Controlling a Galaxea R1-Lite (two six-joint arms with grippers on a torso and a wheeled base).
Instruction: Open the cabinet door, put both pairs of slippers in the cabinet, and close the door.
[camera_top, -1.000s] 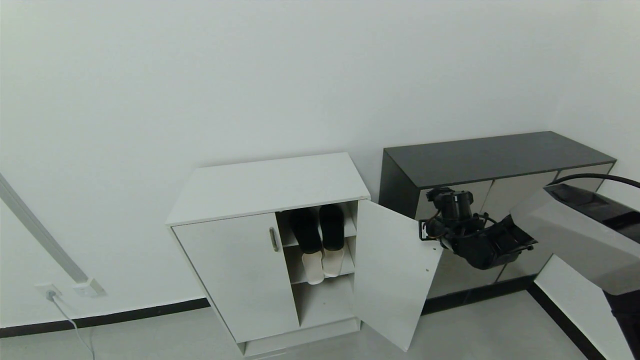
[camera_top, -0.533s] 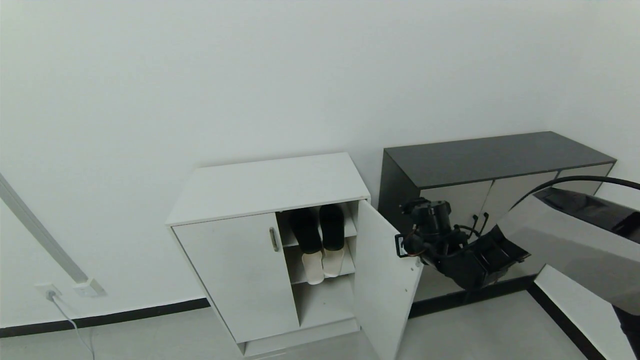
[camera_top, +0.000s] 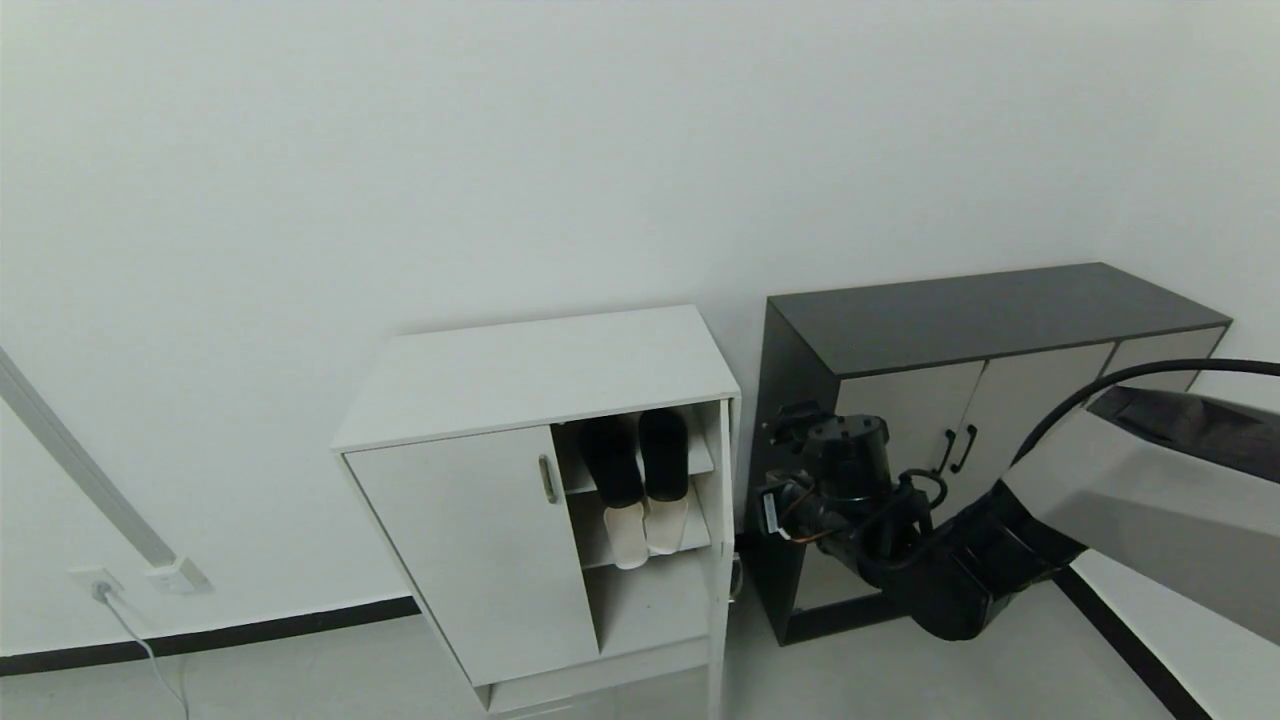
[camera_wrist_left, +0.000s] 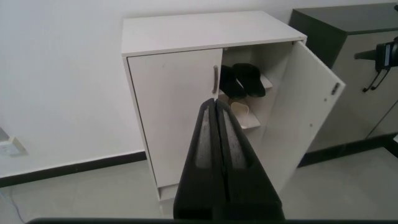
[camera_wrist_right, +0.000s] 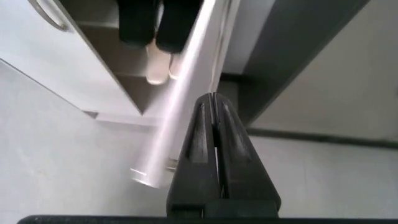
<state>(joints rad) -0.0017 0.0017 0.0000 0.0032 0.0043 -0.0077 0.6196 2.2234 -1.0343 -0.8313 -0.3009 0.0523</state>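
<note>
The right gripper (camera_wrist_right: 214, 99), fingers pressed together, is hovering at three o'clock of the white wooden cabinet door (camera_top: 717, 610); the left gripper (camera_wrist_left: 216, 103), likewise pressed together, is facing it.

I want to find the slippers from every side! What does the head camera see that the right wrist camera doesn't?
Head view: the top of the white cabinet and the wall socket down near the floor. Right wrist view: the shut end effector up close. Both: the black slippers, the white slippers on the shelf below them, and the open door seen edge-on.
</note>
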